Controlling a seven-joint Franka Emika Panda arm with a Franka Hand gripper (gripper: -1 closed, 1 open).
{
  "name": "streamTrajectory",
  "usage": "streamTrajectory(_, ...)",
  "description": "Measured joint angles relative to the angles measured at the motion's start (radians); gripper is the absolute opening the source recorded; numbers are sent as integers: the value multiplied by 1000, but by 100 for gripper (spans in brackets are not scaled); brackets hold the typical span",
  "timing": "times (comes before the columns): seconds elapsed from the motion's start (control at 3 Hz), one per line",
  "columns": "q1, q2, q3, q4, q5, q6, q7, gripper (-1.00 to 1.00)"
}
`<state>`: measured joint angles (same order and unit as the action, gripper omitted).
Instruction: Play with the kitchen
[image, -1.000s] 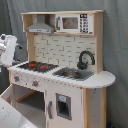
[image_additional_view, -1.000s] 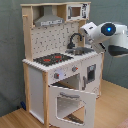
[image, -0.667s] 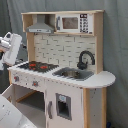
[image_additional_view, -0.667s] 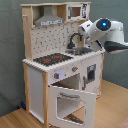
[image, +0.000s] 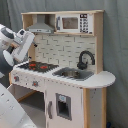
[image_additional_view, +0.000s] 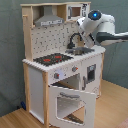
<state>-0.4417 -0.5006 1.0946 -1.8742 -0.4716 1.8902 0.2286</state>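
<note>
Approach phase judged: the arm (image_additional_view: 97, 27) is held above the sink (image_additional_view: 80, 50) by the faucet (image_additional_view: 75, 39) at the kitchen (image: 65, 75)'s 3 o'clock end in the second exterior view, oven door (image_additional_view: 72, 102) hanging open at 6 o'clock; fingers are open; next, a descent onto one fixture is called for.

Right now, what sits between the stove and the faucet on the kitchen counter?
Only the sink, set into the counter between the stove and the faucet; it shows best in the first exterior view.
</note>
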Motion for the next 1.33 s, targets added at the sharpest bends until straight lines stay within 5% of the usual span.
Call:
streamTrajectory(1.0, -50, 284, -50, 47, 0, 24, 94, 100)
streamTrajectory(1.33, -50, 328, -108, 48, 0, -48, 113, 100)
